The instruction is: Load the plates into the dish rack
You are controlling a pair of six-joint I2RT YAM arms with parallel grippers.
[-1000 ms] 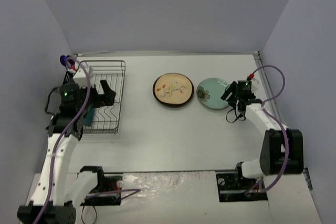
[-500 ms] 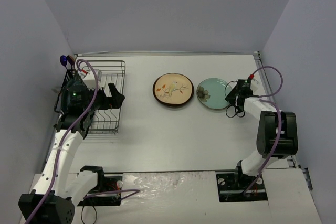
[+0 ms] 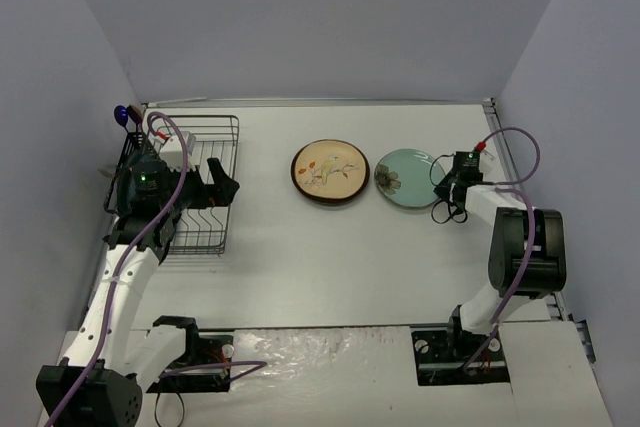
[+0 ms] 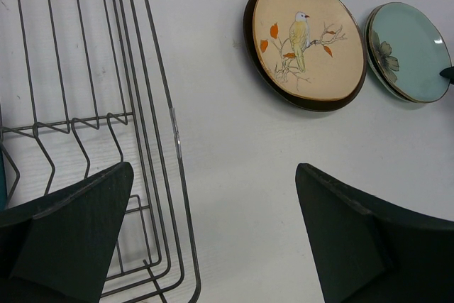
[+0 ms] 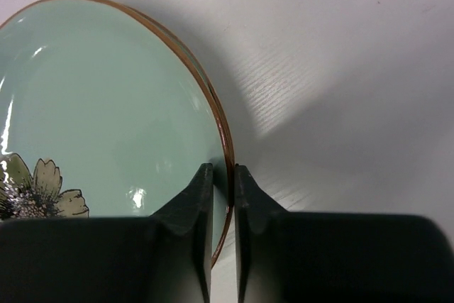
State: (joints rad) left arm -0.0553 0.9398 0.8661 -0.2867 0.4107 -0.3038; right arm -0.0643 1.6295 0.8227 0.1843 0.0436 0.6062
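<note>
1. Mint plate (image 3: pixel 405 179) lies on the table (image 3: pixel 330 257), right of centre, with a flower print near its left edge and a thin brown rim.
2. Bird plate (image 3: pixel 330 171) lies flat just left of it, rims close; can't tell if they touch.
3. My right gripper (image 5: pixel 223 184) is pinched almost closed on the mint plate's right rim: one finger on the inner face, the other outside, rim in the slot between.
4. Can't tell if that edge is off the table.
5. Rack (image 3: pixel 205 197) sits at the table's left side, well apart from both plates.
6. My left gripper (image 4: pixel 213 235) is spread wide, nothing held, hovering at the rack's right side.
7. My left fingers (image 4: pixel 71 239): one over the rack wires, the other over bare table.
</note>
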